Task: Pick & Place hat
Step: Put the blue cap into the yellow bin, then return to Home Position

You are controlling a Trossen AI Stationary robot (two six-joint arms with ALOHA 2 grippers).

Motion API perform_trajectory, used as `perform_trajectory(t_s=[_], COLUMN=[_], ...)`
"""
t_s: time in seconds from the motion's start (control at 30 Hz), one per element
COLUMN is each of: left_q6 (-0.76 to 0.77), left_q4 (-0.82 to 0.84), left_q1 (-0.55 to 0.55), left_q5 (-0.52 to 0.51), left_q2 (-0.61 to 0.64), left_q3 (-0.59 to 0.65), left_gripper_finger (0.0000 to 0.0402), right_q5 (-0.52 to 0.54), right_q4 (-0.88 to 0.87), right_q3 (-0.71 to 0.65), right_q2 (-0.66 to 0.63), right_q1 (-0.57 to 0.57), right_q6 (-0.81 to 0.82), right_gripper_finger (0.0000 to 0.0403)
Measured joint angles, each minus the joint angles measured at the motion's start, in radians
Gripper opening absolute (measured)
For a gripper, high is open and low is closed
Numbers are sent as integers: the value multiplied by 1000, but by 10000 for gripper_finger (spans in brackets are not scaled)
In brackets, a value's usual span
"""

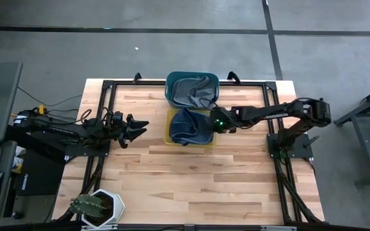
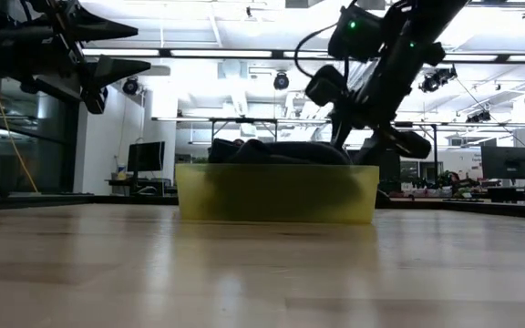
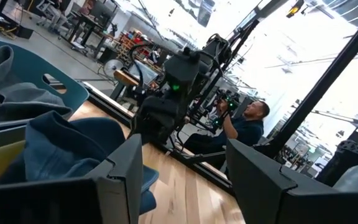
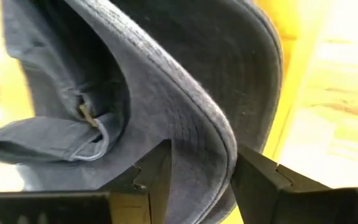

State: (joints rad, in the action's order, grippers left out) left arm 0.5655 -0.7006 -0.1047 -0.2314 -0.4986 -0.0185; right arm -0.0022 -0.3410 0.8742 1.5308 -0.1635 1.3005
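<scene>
Dark blue hat (image 1: pixel 191 126) is seen lying in yellow bin (image 1: pixel 169 136), frame centre, in front of teal bin (image 1: pixel 171 82). Right hand (image 1: pixel 213 122) is spread astride the brim; placement judged done, retreat left. Left hand (image 1: pixel 139 126) is parked spread, centre-left over counter (image 1: pixel 191 179).

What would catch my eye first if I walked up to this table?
Probably the dark blue fabric hat heaped in the yellow plastic bin at the table's middle, with the right gripper at its brim, fingers either side. Just behind sits a teal bin holding grey hats. The left gripper waits apart, open.
</scene>
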Motion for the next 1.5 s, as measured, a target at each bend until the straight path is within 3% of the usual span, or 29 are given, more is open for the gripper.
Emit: perform_trajectory(t_s=[0.5,1.2,1.37,1.5], left_q6=[5,14,15,12], left_q4=[0,20,109,138], left_q1=[0,0,0,0], left_q5=[12,29,39,39], left_q2=[0,28,57,81], left_q3=[0,0,0,0], left_gripper_finger=[177,177,177,177], right_q5=[53,-11,36,132], right_q4=[-27,-105,-104,-106], right_q3=[2,3,3,3], right_q2=[-118,-205,-281,-384], right_q1=[0,2,15,48], right_q6=[-48,-75,-175,-280], right_gripper_finger=[143,137,133,106])
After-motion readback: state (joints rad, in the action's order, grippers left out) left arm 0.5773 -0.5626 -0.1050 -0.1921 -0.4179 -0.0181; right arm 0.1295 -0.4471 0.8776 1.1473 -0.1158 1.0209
